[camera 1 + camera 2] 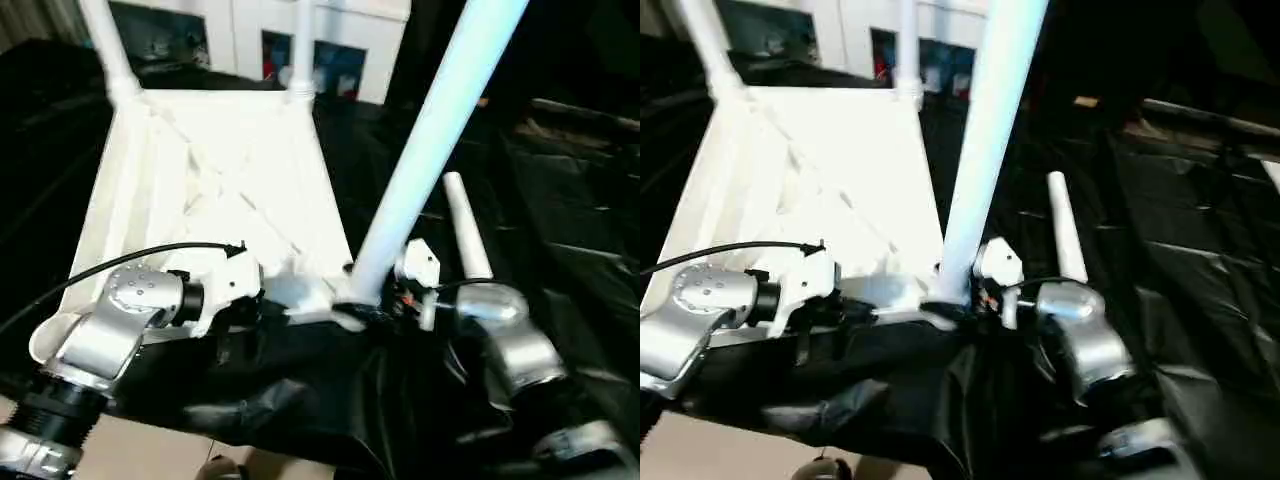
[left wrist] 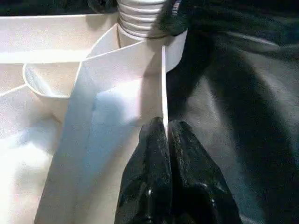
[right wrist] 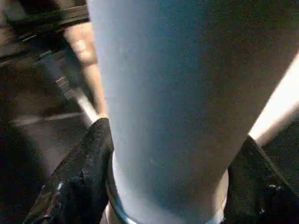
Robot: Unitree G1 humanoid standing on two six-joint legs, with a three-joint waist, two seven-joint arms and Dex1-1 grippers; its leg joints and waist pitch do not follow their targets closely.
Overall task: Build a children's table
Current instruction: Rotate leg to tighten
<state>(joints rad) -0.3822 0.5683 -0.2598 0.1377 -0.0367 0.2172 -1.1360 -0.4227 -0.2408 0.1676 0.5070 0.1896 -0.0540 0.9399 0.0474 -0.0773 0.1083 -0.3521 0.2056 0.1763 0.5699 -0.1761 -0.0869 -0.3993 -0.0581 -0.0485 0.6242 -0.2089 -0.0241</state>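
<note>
The children's table (image 1: 215, 170) lies upside down in front of me on a black sheet (image 1: 560, 210), its ribbed underside facing up. Two legs (image 1: 110, 45) already stand in the far corner sockets. A third leg (image 1: 430, 140) rises tilted from the near corner socket (image 2: 140, 21) on my right side, where its threaded end sits in the round collar. The fourth leg (image 1: 465, 235) lies loose on the sheet just beside my right forearm, well clear of the top.

My left claw (image 2: 167, 140) is pinched shut on a thin upright rib of the underside, just beside that near socket, fingertips (image 2: 154, 140) pressed together with the rib's edge between them. My right claw (image 3: 173, 186) straddles the base of the tilted leg, one black finger (image 3: 84, 172) on each side of it; I cannot tell whether they press on it.

The black sheet is crumpled and glossy, draping over the near edge onto a pale floor (image 1: 150, 440). Beyond the table, white cabinets (image 1: 340, 45) stand against the back of the room.
</note>
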